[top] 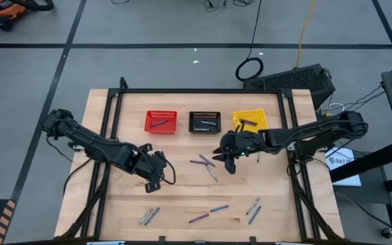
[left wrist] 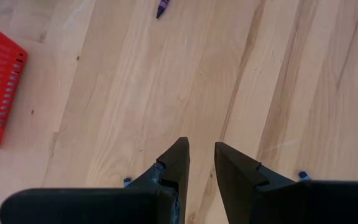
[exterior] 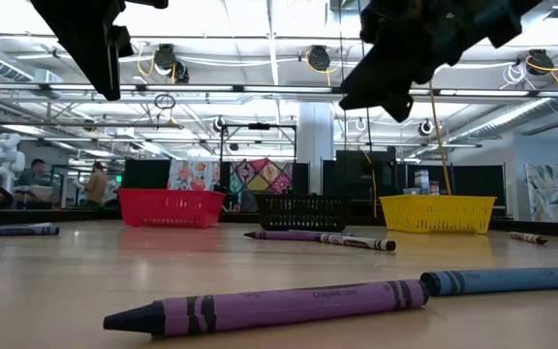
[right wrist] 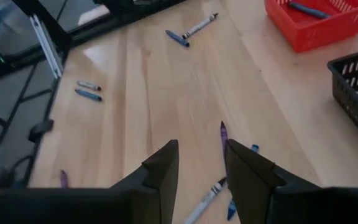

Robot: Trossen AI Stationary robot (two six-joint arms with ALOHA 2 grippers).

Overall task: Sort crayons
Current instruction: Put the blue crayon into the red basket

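Note:
Crayons lie flat on the wooden table: a cluster of purple, blue and grey ones (top: 205, 166) in the middle, and several more (top: 218, 209) near the front edge. My right gripper (top: 223, 156) hangs open over the middle cluster. In the right wrist view its open fingers (right wrist: 202, 152) stand just short of a purple crayon (right wrist: 223, 133), with a grey one (right wrist: 205, 199) beside them. My left gripper (top: 160, 174) hovers open over bare wood left of the cluster, with nothing between its fingers (left wrist: 202, 152).
A red basket (top: 160, 121), a black basket (top: 204, 122) and a yellow basket (top: 249, 120) stand in a row at the far side, each with a crayon inside. A black frame (top: 196, 90) borders the table. Bare wood lies between the cluster and the front crayons.

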